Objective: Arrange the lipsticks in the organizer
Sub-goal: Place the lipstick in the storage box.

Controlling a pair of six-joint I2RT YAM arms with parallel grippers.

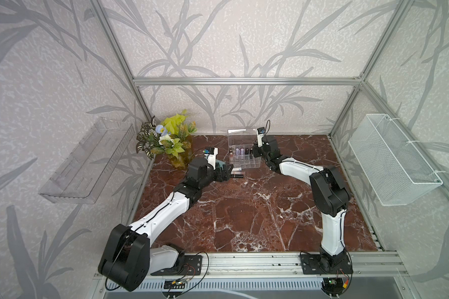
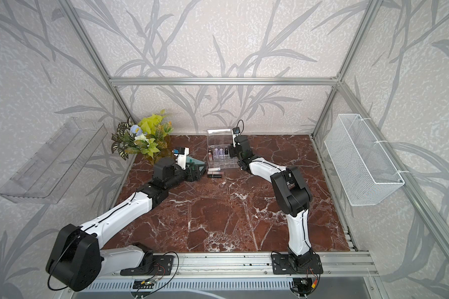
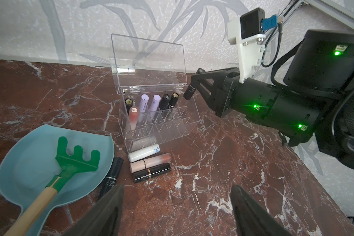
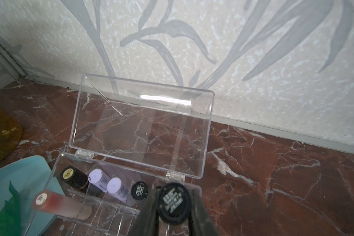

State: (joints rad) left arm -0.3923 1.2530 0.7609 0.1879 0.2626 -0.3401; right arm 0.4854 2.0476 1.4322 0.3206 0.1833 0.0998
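My right gripper (image 4: 173, 204) has its fingers (image 4: 201, 214) clamped tight on a black cylindrical lipstick tube (image 4: 173, 199), whose round cap with white lettering faces the wrist camera. The tube hangs tilted by the hinge-side row of the small clear acrylic organizer (image 3: 161, 130), at the end nearer my right arm. I cannot tell whether it is over the last cell or just outside the wall. The organizer's clear hinged lid (image 3: 149, 63) stands open, leaning toward the wall. In that back row stand a black tube with a gold top (image 3: 128, 103), two pale lilac tubes (image 3: 144, 101) and two more black tubes (image 3: 165, 101). One row forward, a frosted pink tube with a coral end (image 3: 132, 116) stands at the end nearer my left arm. My left gripper (image 3: 176, 198) hovers above the red-brown marble tabletop (image 3: 213, 163), its fingers (image 3: 108, 210) wide apart with nothing between them. Ahead of them, lying side by side in front of the organizer, are a white tube marked B5 (image 3: 144, 152), a beige tube with a coral tip (image 3: 150, 162) and a black tube with a gold band (image 3: 151, 172). Another black tube with pale lettering (image 3: 111, 179) lies against the rim of a teal plastic scoop (image 3: 25, 151), which holds a green toy rake with a wooden handle (image 3: 76, 159).
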